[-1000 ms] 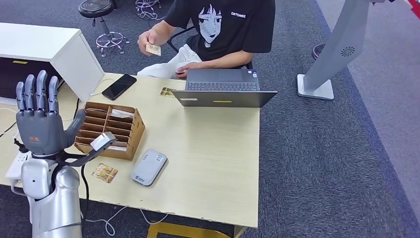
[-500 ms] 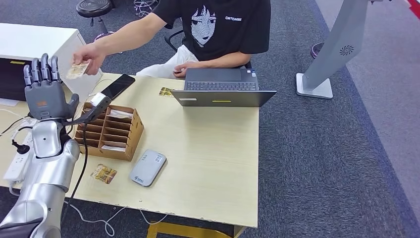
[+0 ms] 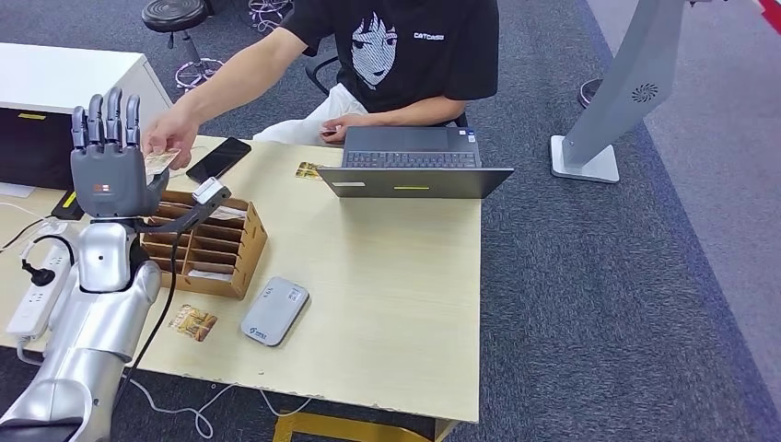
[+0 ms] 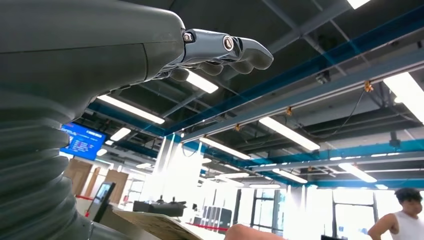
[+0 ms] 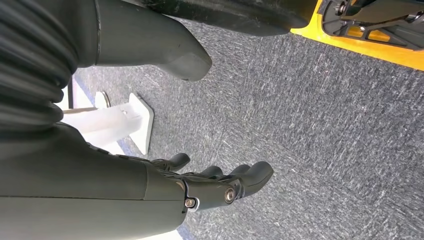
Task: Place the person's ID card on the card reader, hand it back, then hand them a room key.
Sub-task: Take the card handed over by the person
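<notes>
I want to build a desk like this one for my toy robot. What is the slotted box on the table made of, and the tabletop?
The slotted box looks like brown wood board or MDF, matte, with thin dividers and raw edges. The tabletop looks like pale wood or a wood-look laminate, smooth with faint grain; which one, I cannot tell.

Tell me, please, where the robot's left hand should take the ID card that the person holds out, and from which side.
Probably the ID card's free end nearest the left hand, approaching opposite the person's hand, whose fingers cover the far end. Being thin and flat, it suits a pinch across its faces.
</notes>
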